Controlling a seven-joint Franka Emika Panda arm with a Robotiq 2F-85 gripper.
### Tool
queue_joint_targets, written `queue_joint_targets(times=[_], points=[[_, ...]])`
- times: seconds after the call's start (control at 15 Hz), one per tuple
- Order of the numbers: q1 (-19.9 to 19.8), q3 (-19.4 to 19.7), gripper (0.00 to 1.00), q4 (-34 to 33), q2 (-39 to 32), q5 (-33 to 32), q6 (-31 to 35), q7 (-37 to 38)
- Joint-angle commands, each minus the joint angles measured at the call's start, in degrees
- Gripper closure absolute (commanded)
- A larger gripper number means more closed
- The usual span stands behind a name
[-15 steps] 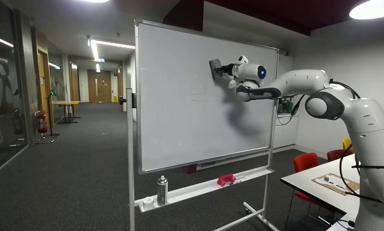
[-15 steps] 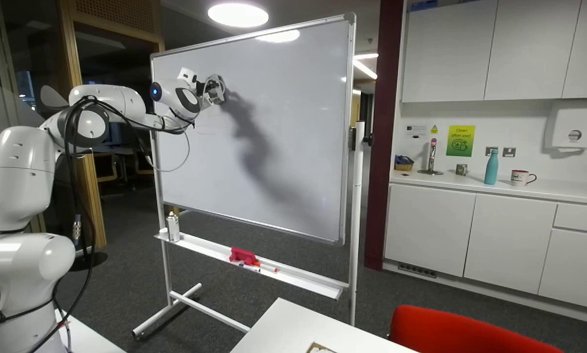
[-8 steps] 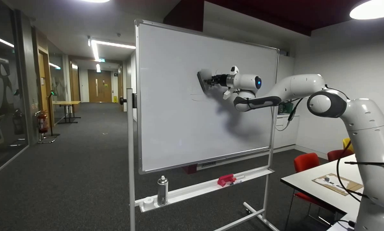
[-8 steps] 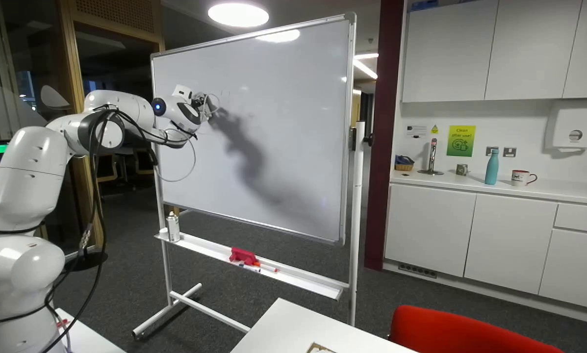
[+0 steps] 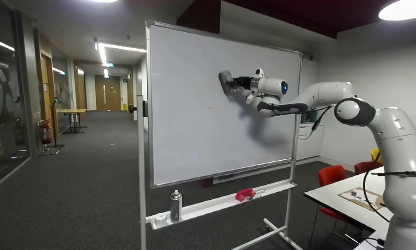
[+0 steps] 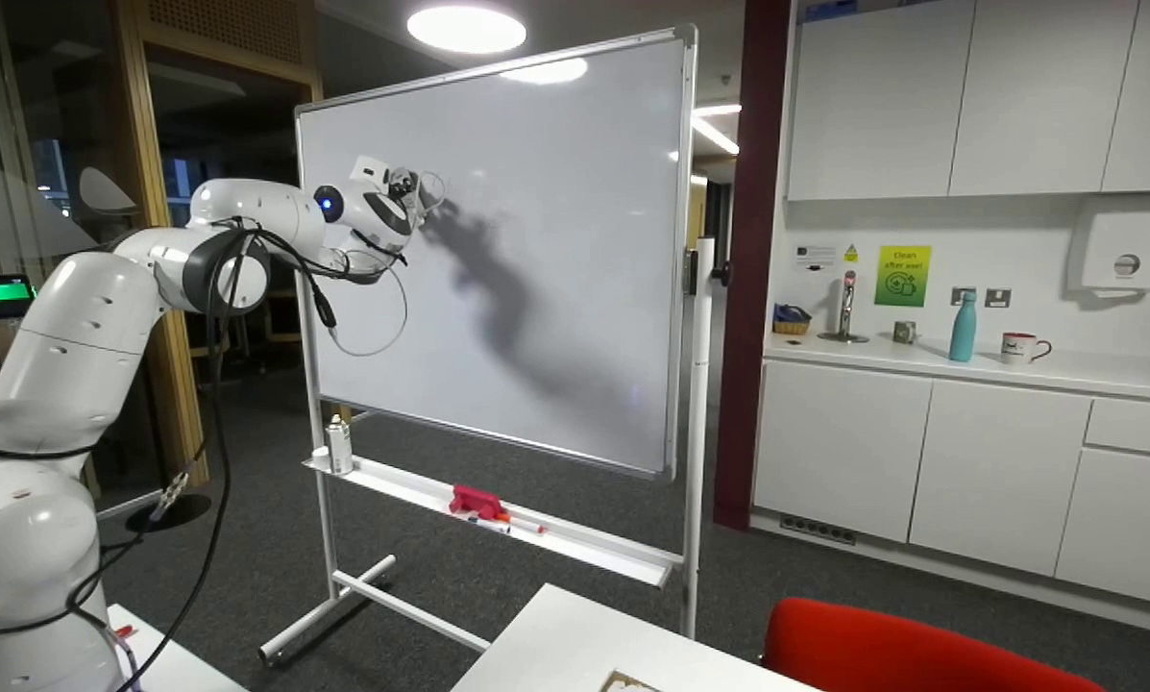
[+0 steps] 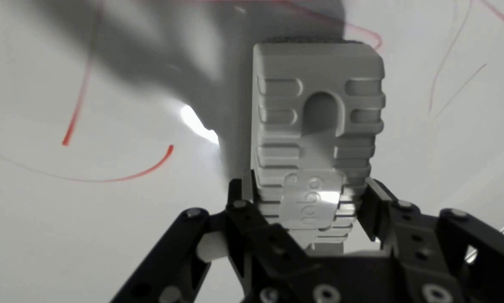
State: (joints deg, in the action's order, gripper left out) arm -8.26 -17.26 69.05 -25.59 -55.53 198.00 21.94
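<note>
Up and a little rightward in both exterior views, your black two-finger gripper (image 7: pixel 310 191) has shifted over the last half second, taking the grey, ribbed plastic eraser (image 7: pixel 319 147) with it. Your jaws are closed onto the eraser's two long sides, near its lower end in the wrist view; its width keeps them apart, and they have hold of nothing else. That eraser is at the upper middle of the large, metal-framed whiteboard (image 5: pixel 194 146), its dark pad (image 7: pixel 310 40) at or just off the surface; you cannot tell from these views whether it presses flat.

Wiping red marker off the board looks like the step in hand, and it seems only part done. Left of the eraser in the wrist view lie a thin red curved line (image 7: pixel 148 170) and a straighter red line (image 7: pixel 77 107); a hooked red line (image 7: pixel 363 30) runs past its top corner, and a faint pinkish stroke (image 7: pixel 442 61) stands to the right. Your next move likely calls for seating the pad flat, then sweeping across those lines under even pressure; gripped by one end, the eraser could pivot, so keep the push square.
</note>
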Motion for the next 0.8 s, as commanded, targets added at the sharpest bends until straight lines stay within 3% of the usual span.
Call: queue_joint_targets(times=[0.0, 0.73], points=[[-0.8, -0.6, 0.66, -5.8, -2.3, 0.3, 0.0, -1.1], [-2.8, 0.4, 0.66, -10.1, -4.8, 4.7, -4.5, 0.2]])
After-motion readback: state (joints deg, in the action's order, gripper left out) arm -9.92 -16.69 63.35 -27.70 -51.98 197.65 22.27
